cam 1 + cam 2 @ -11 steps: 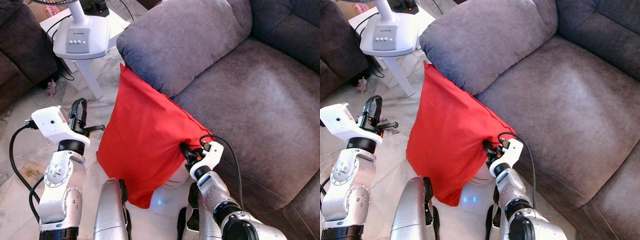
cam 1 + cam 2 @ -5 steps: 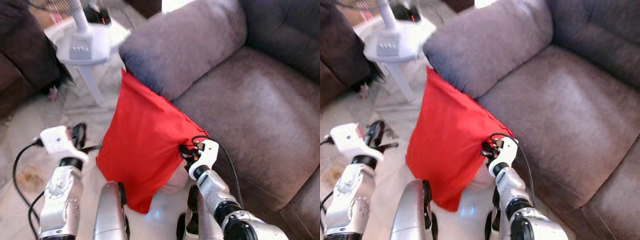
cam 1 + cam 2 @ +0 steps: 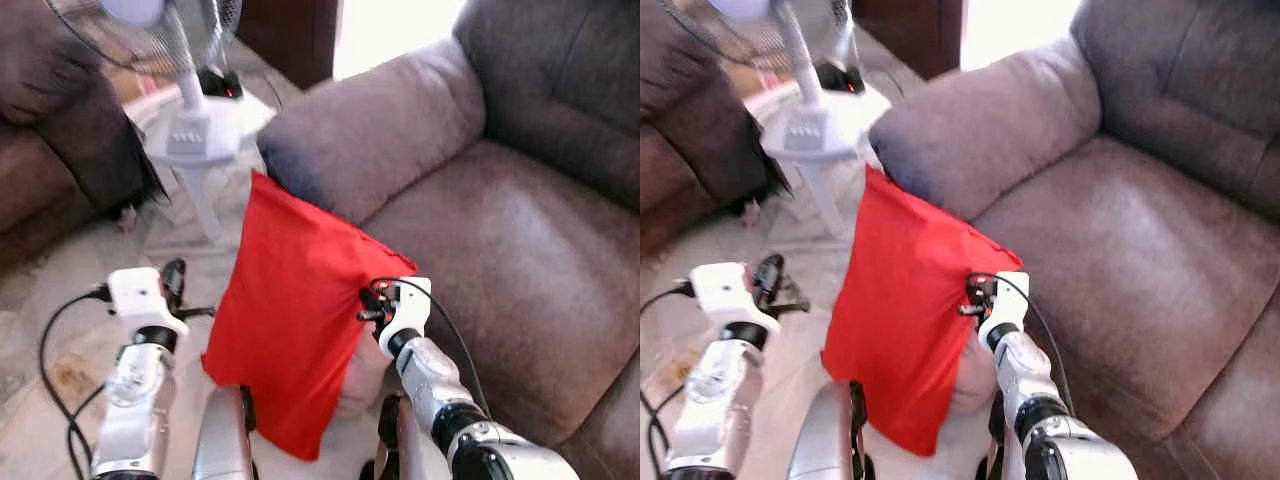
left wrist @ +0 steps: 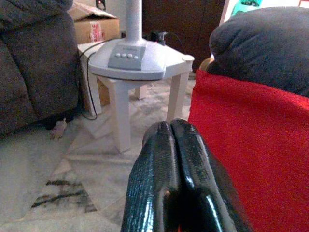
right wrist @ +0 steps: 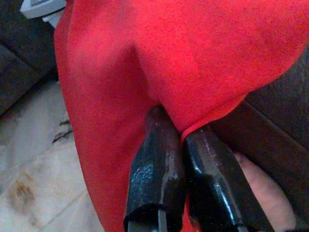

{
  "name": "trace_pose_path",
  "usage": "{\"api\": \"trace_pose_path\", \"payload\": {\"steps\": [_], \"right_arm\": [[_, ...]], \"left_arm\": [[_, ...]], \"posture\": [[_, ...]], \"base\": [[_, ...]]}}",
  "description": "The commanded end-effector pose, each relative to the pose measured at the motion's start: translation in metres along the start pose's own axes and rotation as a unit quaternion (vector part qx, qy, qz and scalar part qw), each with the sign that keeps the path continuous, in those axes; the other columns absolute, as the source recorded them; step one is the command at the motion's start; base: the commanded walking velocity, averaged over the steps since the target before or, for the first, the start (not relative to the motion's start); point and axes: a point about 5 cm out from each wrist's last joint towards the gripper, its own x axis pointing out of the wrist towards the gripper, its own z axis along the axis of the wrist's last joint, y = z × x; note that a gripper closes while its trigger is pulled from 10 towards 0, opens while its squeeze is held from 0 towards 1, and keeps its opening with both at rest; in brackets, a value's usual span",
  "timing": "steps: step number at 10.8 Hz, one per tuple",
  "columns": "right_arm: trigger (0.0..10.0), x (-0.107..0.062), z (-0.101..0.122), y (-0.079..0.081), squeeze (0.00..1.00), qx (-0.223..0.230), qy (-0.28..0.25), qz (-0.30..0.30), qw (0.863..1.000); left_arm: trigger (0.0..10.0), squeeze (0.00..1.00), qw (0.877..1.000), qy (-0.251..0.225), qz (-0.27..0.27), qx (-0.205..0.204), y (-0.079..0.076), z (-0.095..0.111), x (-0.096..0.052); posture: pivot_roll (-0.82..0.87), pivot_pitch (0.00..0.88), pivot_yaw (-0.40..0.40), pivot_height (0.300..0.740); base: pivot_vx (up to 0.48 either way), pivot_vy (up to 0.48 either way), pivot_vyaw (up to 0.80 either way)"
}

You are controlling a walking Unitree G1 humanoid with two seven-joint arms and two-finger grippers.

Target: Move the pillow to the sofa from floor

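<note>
The whole view has tipped upward over the last second: the fan head and more of the sofa's backrest have come into the eye views, so the camera has lifted rather than the room moved. Through that shift the red pillow has kept its place against the robot, hanging in a long drape with its upper corner leaning on the sofa armrest at about 12 o'clock from the pillow's middle, and its lower corner dangling toward the floor at 6 o'clock. The right end effector remains clamped on the pillow's edge at the 3 o'clock side, a fold of red cloth pinched between its two black fingers in the wrist view, close beside the front edge of the sofa seat. The left end effector sits at 9 o'clock of the pillow, near it but apart, fingers pressed together on nothing, pointing toward the white fan base. I judge the pillow is lifted and only leaning on the armrest, so what remains is to carry it toward 2 o'clock over the seat and let go; held by one edge alone, the slack cloth could slip or catch on the armrest
</note>
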Motion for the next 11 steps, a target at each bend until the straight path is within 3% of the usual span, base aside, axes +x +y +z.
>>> {"api": "trace_pose_path", "payload": {"steps": [1,4,11], "right_arm": [[10.0,-0.001,0.014,-0.008,0.00,-0.018,-0.041,-0.011,0.999],[10.0,-0.001,0.017,-0.009,0.00,-0.022,-0.049,-0.021,0.998],[10.0,0.003,0.024,-0.005,0.00,-0.033,-0.060,-0.019,0.997]], "left_arm": [[10.0,0.00,1.000,-0.002,-0.004,0.015,-0.003,-0.002,0.001],[10.0,0.00,1.000,-0.015,-0.013,0.020,-0.006,0.000,0.006],[10.0,0.00,0.999,-0.024,-0.003,0.023,-0.003,0.000,0.010]], "posture": [[0.16,0.069,-0.048,0.577],[0.17,0.057,-0.043,0.577],[0.16,0.122,-0.031,0.585]], "base": [[0.000,0.000,0.00],[0.000,0.000,0.00],[0.000,0.000,0.00]]}}
